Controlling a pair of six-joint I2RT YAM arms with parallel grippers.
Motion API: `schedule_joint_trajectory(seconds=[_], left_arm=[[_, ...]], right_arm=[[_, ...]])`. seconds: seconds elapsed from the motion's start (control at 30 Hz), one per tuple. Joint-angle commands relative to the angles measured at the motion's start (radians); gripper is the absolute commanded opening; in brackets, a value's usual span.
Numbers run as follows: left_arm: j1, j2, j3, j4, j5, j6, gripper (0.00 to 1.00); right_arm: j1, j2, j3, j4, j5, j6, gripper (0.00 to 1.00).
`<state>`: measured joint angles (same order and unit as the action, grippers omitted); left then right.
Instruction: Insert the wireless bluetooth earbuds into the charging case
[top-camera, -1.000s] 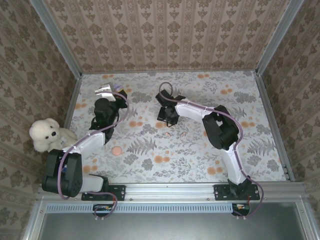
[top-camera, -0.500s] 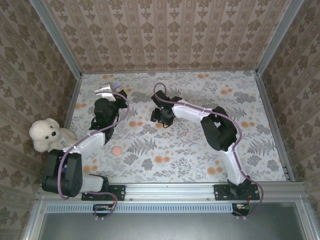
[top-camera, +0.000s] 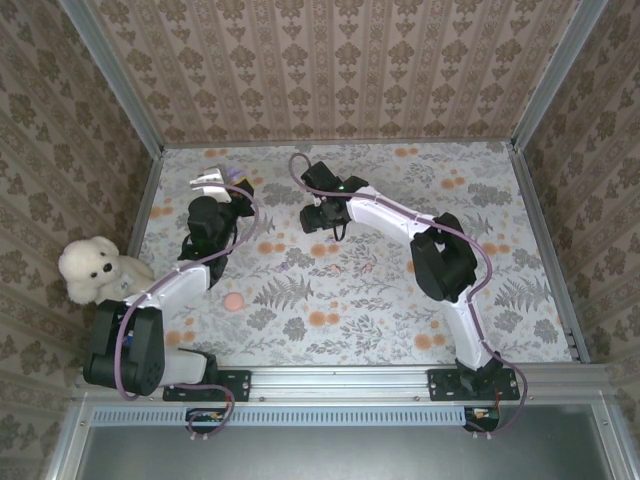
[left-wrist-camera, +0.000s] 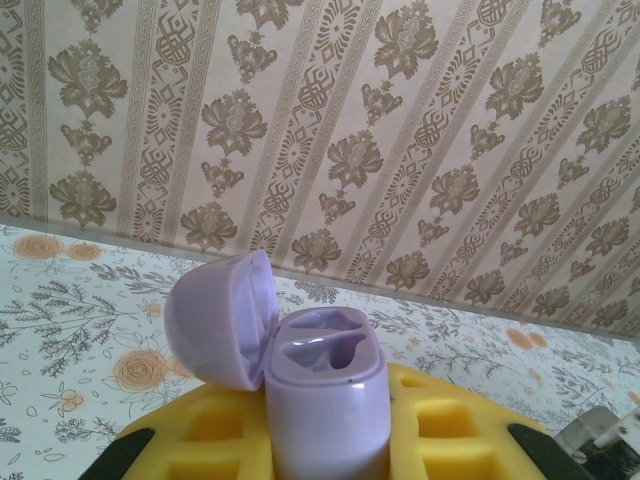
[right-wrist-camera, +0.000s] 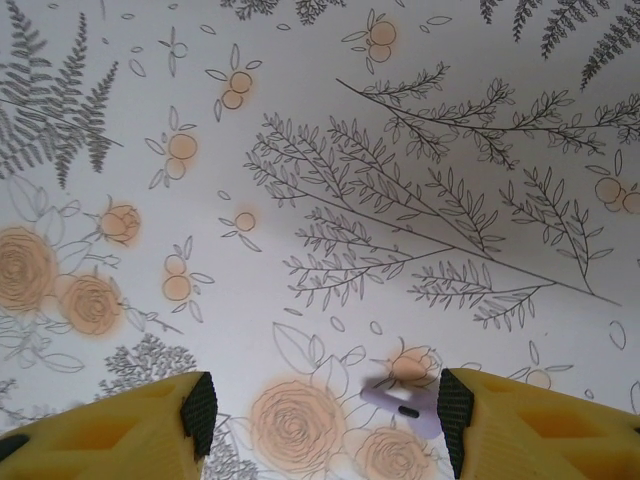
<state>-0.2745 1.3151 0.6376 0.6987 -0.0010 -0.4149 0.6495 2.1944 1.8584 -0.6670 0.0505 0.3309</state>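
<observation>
**A:** Top view. Where does the case sit against the grippers?
**B:** The left gripper (top-camera: 232, 186) is at the far left of the table (top-camera: 420, 300), clamped on the lavender charging case (top-camera: 236, 177). The right gripper (top-camera: 318, 218) hangs near mid-table, well apart from the case. Count: one case, one plush dog (top-camera: 92, 268) at the left edge, one orange ball (top-camera: 233, 302) on the cloth.

**A:** Left wrist view. What is the case's state?
**B:** It stands upright, pinched between the yellow fingers (left-wrist-camera: 210, 430). The lid (left-wrist-camera: 215, 320) is swung open to the left. There are two wells inside, and both are empty.

**A:** Right wrist view. Where is the earbud?
**B:** One lavender earbud (right-wrist-camera: 400, 403) lies flat on the floral cloth between the spread fingers (right-wrist-camera: 110, 425). It is just beside the black pad on the right of the picture and well off the other. I cannot tell if it touches that pad. The jaws stand wide and pinch nothing.
</observation>
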Motion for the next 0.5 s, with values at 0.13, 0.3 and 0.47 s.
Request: schedule_joint_trajectory(seconds=[0.13, 0.3, 0.47], left_arm=[[-0.006, -0.032, 0.025, 0.013, -0.011, 0.017, 0.0], [-0.009, -0.03, 0.026, 0.012, -0.011, 0.016, 0.0], [-0.009, -0.031, 0.022, 0.012, -0.01, 0.014, 0.0]], right_arm=[[-0.02, 0.054, 0.011, -0.039, 0.001, 0.01, 0.63], [-0.019, 0.044, -0.024, 0.013, -0.049, 0.107, 0.63], [-0.017, 0.082, 0.019, 0.009, -0.072, 0.151, 0.63]])
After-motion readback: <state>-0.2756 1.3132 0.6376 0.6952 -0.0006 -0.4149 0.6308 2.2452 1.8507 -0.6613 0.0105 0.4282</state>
